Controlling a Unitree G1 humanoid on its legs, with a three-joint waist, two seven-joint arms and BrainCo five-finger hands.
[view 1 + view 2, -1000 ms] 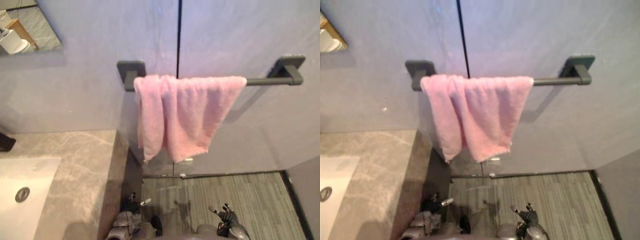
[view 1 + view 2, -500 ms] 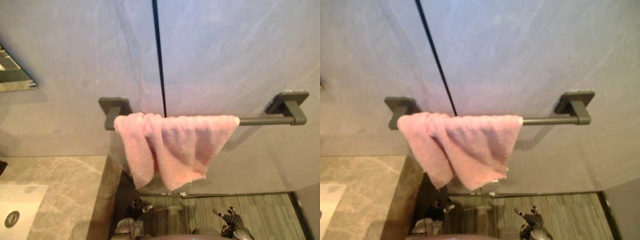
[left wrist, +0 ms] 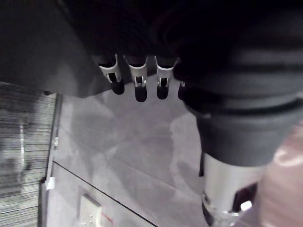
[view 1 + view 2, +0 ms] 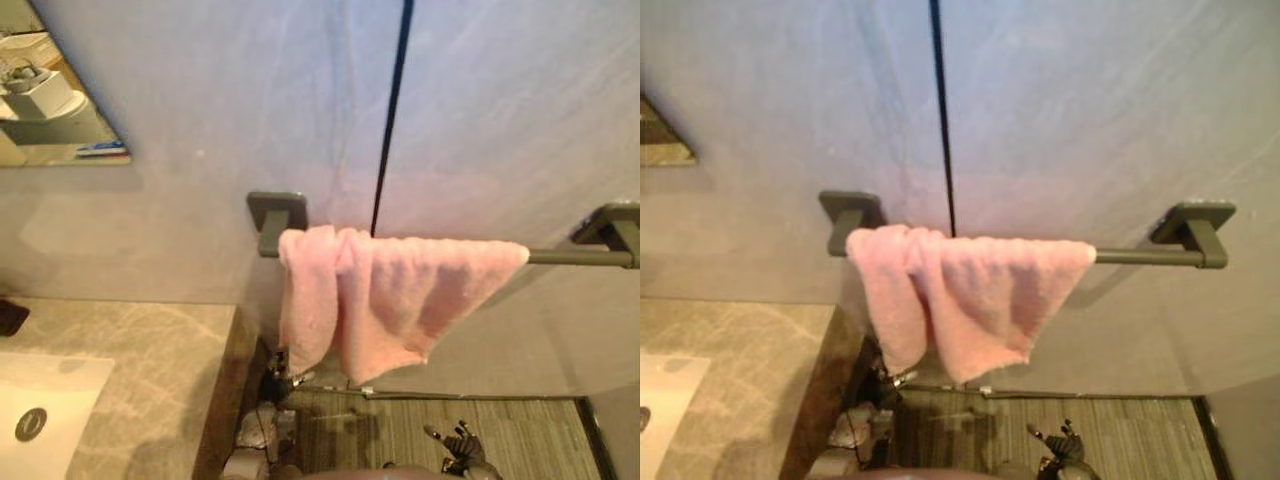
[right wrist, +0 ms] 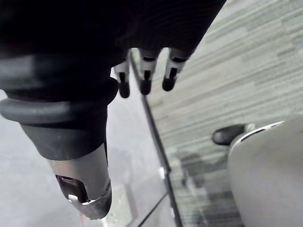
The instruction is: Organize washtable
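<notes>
We are showing the pink towel [image 4: 390, 295] draped over the wall bar [image 4: 1140, 257], bunched toward its left bracket, well above and ahead of the right fingers, its lower left corner close to the left fingers; it is hanging exactly as a second ago, and only our camera and hands have been moving. The left hand [image 4: 272, 385] has risen and the right hand [image 4: 458, 447] is hanging low, their fingers [image 3: 137, 87] relaxed, apart and clasping nothing. We are judging the towel settled, with the worktop [image 4: 150, 360], left of the left fingers, now awaiting attention.
</notes>
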